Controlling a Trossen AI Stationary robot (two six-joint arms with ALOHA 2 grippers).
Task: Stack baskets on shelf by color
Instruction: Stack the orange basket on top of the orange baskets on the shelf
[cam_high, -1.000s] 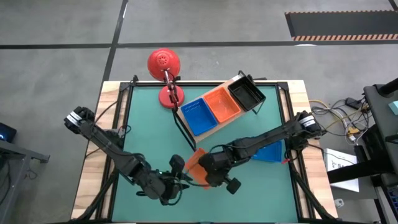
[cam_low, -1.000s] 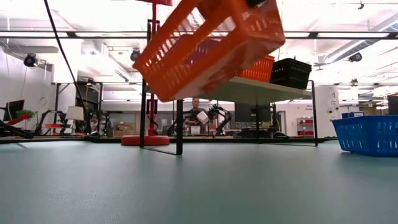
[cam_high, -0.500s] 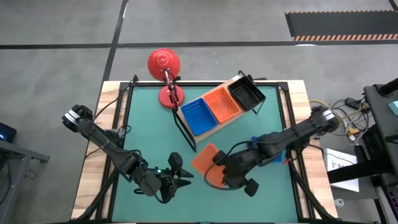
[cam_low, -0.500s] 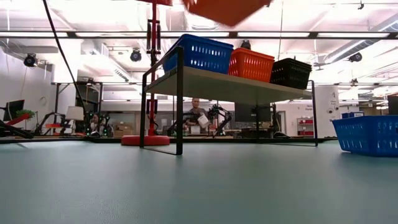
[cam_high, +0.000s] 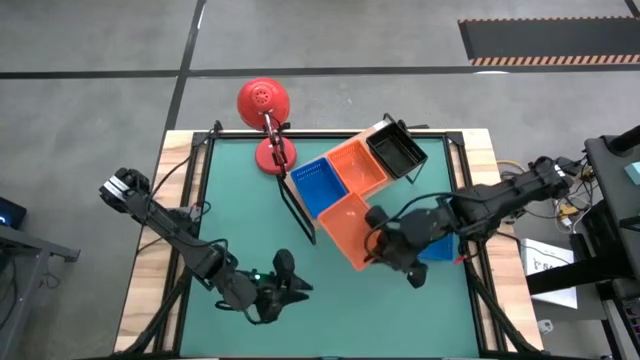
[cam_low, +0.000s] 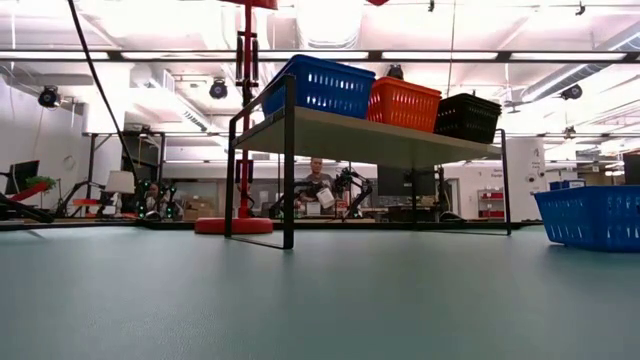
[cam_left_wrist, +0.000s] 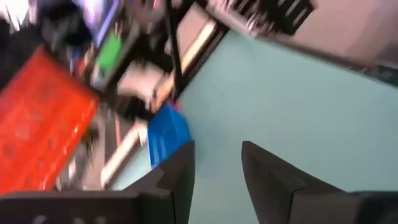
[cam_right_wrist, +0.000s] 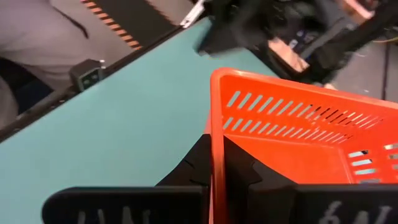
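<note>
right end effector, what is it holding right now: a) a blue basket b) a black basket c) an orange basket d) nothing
c: the right end effector is shut on the wall of the orange basket, carried in the air beside the shelf.

From where I stand the left wrist view is smeared with motion, so the orange basket (cam_left_wrist: 40, 118) runs off the edge, and the blue shape (cam_left_wrist: 166, 134) beside it is perhaps another basket.
</note>
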